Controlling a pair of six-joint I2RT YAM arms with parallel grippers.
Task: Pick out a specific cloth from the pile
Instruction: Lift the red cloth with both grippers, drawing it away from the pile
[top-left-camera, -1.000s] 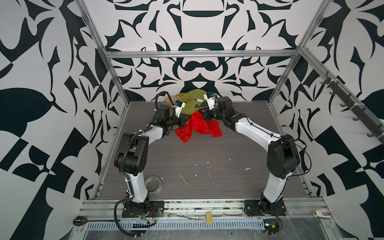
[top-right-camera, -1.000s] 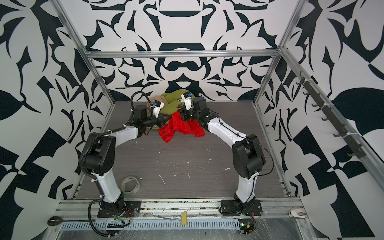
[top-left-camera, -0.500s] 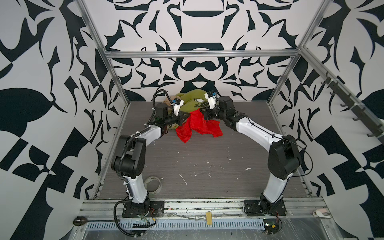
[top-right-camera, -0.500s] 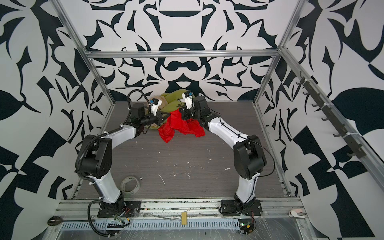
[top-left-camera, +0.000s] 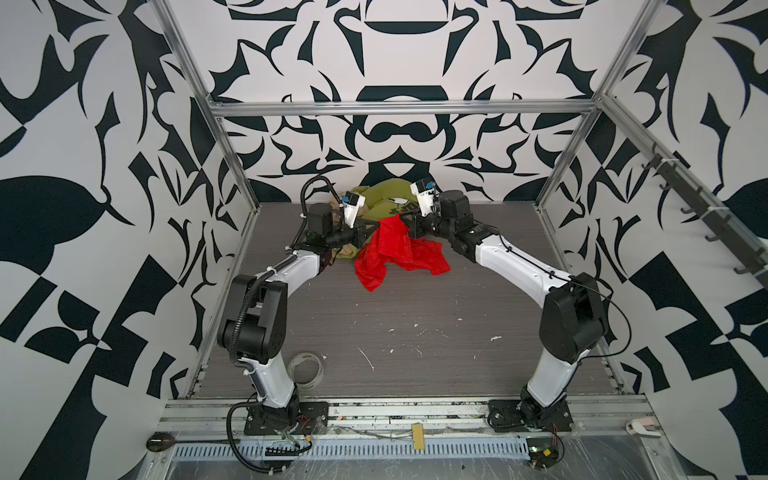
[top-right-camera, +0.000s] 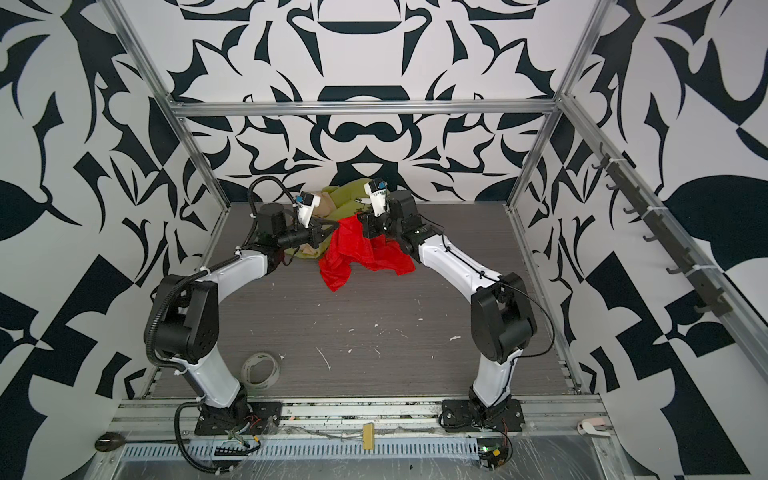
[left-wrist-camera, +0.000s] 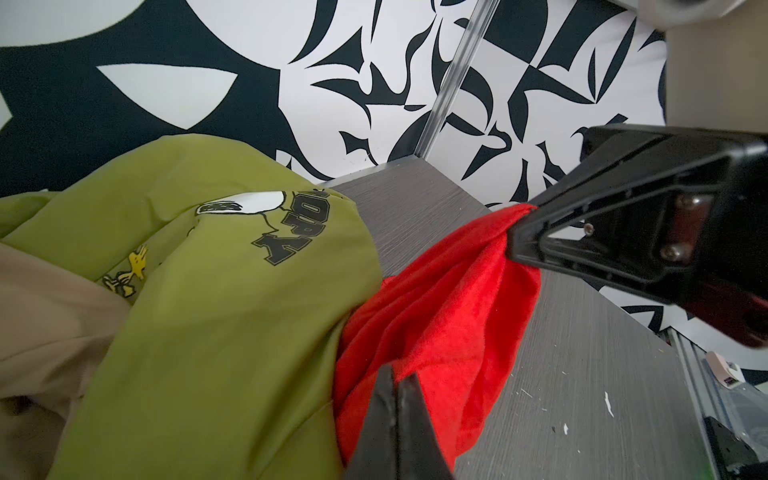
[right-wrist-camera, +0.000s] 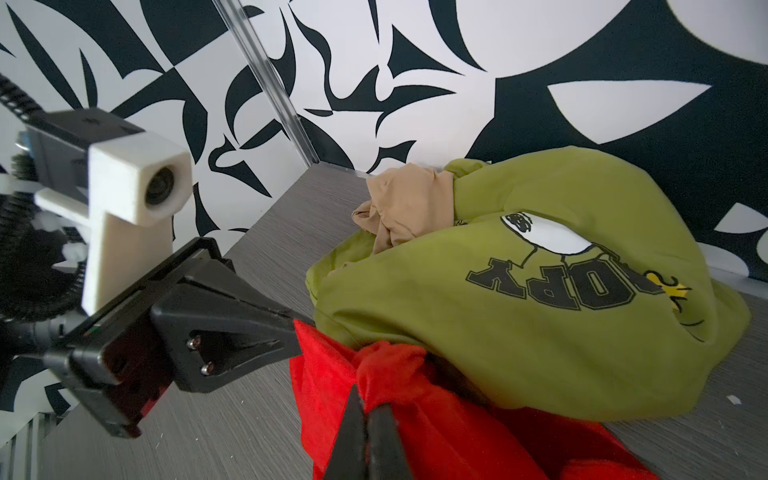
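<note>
The red cloth (top-left-camera: 390, 245) is at the far middle of the desk (top-left-camera: 415, 353), just in front of the pile (top-left-camera: 384, 199) against the back wall. Its upper edge is raised and stretched between the two arms, and the rest hangs down and spreads in folds on the desk. The left hand (top-left-camera: 376, 226) has its fingers together, pinching one end of that raised edge. The right hand (top-left-camera: 401, 216) is clamped on the other end, where the fabric bunches into a tight knot at its tip. The two hands are near each other, tips pointing inward. In the wrist views the green shirt (right-wrist-camera: 540, 353), printed with dark block letters and a cartoon dog, overlaps the far side of the red cloth, so part of the cloth lies beneath the shirt's edge. A beige cloth (right-wrist-camera: 403, 208) is tucked into the shirt on the side away from the red cloth.
</note>
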